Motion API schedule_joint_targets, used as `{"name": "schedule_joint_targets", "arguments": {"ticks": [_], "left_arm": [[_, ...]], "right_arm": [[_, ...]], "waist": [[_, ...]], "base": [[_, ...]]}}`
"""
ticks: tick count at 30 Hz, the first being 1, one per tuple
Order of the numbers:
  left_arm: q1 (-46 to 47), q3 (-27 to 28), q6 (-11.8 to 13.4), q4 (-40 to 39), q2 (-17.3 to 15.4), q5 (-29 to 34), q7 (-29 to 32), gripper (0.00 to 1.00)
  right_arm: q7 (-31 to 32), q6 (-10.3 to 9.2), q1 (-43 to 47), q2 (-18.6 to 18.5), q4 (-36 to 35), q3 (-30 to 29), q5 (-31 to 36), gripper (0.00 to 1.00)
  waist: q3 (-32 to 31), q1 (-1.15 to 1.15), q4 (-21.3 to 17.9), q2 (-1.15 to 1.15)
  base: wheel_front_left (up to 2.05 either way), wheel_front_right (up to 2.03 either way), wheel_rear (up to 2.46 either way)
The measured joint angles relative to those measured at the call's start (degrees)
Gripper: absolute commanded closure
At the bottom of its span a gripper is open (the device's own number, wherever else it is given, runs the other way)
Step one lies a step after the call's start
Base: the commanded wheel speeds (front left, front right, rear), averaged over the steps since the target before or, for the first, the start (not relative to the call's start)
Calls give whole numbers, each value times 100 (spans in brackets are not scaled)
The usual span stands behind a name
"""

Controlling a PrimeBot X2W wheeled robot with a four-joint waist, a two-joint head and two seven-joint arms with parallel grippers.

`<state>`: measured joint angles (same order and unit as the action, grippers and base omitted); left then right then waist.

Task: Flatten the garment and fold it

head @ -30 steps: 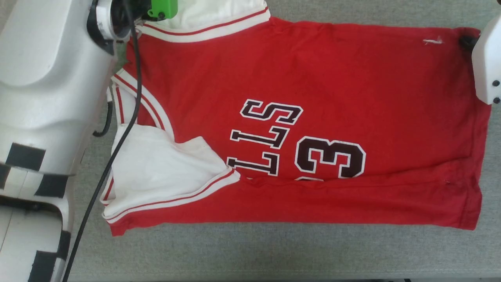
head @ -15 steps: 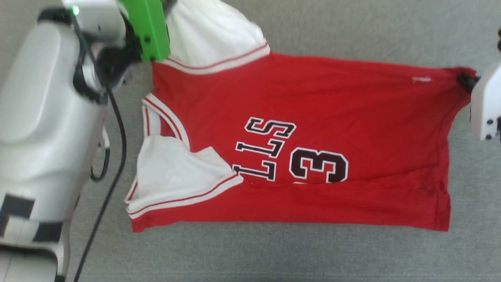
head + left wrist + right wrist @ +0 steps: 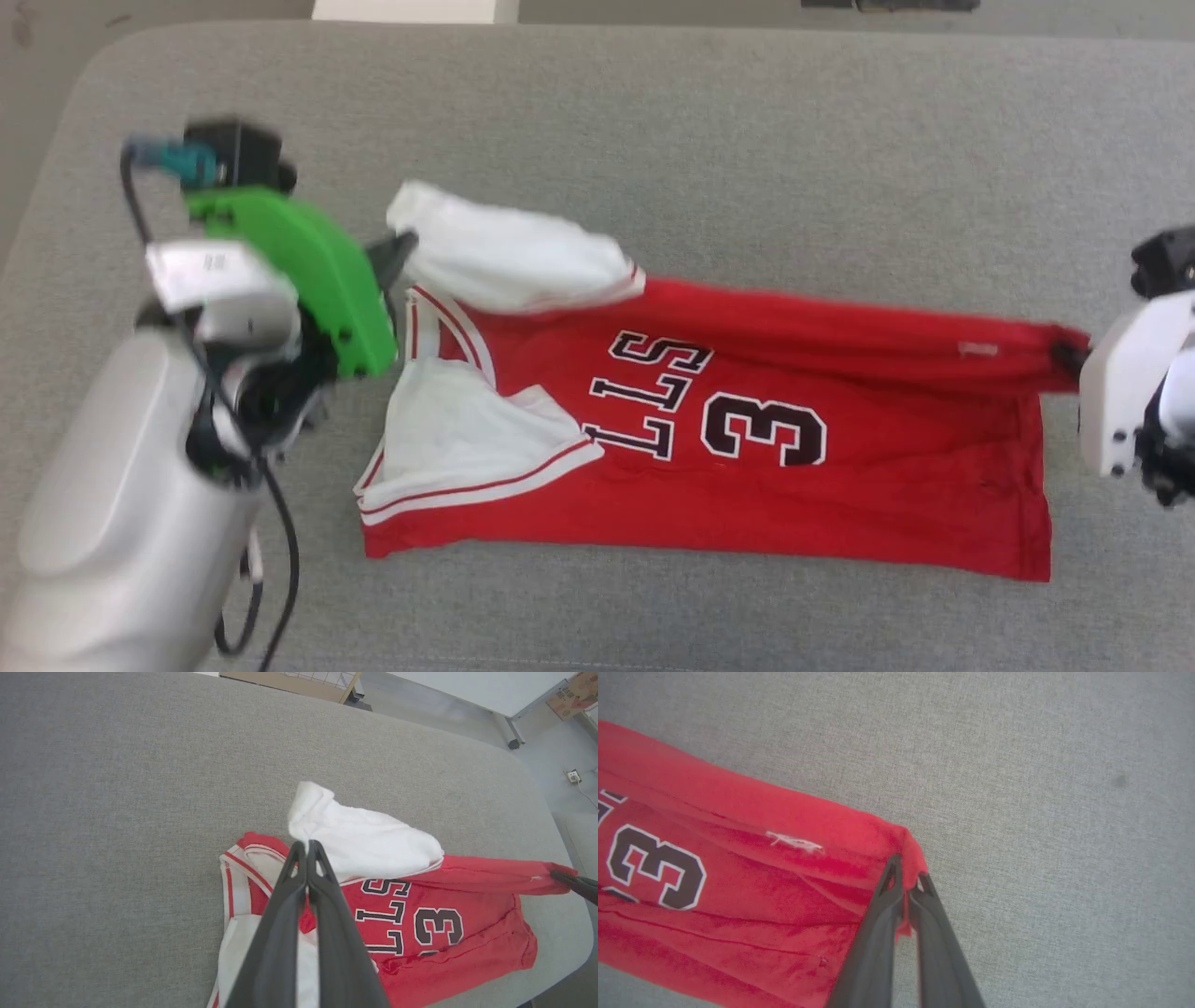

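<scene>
The garment (image 3: 840, 485), a red jersey with white sleeves and a black 3, lies across the grey table with its collar to the left. My left gripper (image 3: 397, 257) is shut on the far shoulder beside the white sleeve (image 3: 364, 840); its tips (image 3: 307, 847) pinch the cloth there. My right gripper (image 3: 1064, 357) is shut on the far hem corner (image 3: 913, 851), which bunches around the closed tips (image 3: 906, 872). Between the two grips the far edge is raised and pulled taut. The near half rests on the table, with the other white sleeve (image 3: 448, 439) folded over the chest.
The grey padded table (image 3: 700, 140) stretches well beyond the garment, and its rounded left corner (image 3: 89, 70) is in view. A black cable (image 3: 280, 551) hangs from my left arm. Floor and a wheeled leg (image 3: 511, 742) lie past the table's far side.
The head camera has pulled back, so the whole picture shifted. Both grippers stay shut on the far edge, which is now raised and drawn nearer to me, and the spread body looks narrower.
</scene>
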<state>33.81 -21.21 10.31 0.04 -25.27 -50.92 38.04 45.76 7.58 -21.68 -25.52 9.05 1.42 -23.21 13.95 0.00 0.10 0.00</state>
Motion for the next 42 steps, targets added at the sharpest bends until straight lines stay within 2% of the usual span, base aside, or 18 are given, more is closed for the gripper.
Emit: {"name": "schedule_joint_targets", "arguments": {"ticks": [1,6,12,16,17,18,24,29,32,35,38,42], "left_arm": [[-483,158,112,-96,10,-192,-143,100],[-1249,322,245,-24,37,-423,-319,100],[-1851,331,322,365,194,-577,-408,100],[-1937,283,322,849,348,-695,-436,100],[-1931,276,319,1005,396,-719,-490,0],[-1927,279,298,1071,409,-715,-549,0],[-1788,270,236,1106,302,-613,-587,0],[-1657,348,288,694,43,-503,-477,0],[-1582,541,372,294,-11,-492,-634,0],[-1488,732,376,-53,-63,-277,-1183,0],[-1444,915,224,-175,-96,157,-2124,0],[-1469,939,-21,-51,-74,742,-3350,0]], "right_arm": [[-48,0,222,58,40,-11,47,100],[-74,0,534,169,174,70,76,100],[-137,0,716,232,394,250,109,100],[-203,0,733,267,580,363,104,100],[-304,0,731,308,635,374,91,35],[-369,-1,728,319,650,380,87,0],[-560,-1,706,323,572,204,-62,0],[-474,-1,710,234,113,-167,-247,0],[-333,-1,739,238,-215,-490,-318,0],[-236,-1,796,241,-397,-834,-305,0],[-135,-1,909,235,-427,-1039,-291,0],[-99,-1,1030,281,-342,-1035,-322,0]], "waist": [[-76,0,36,0],[-146,0,41,0],[-135,0,27,0],[-134,0,26,0],[-154,0,19,0],[-173,0,13,0],[-380,0,-10,0],[-647,0,-28,0],[-797,0,-45,0],[-886,0,-57,0],[-862,0,-55,0],[-713,0,-34,0]], "base": [[0,0,0],[0,0,0],[0,0,0],[0,0,0],[0,0,0],[0,0,0],[0,0,0],[0,0,0],[0,0,0],[0,0,0],[0,0,0],[0,0,0]]}}
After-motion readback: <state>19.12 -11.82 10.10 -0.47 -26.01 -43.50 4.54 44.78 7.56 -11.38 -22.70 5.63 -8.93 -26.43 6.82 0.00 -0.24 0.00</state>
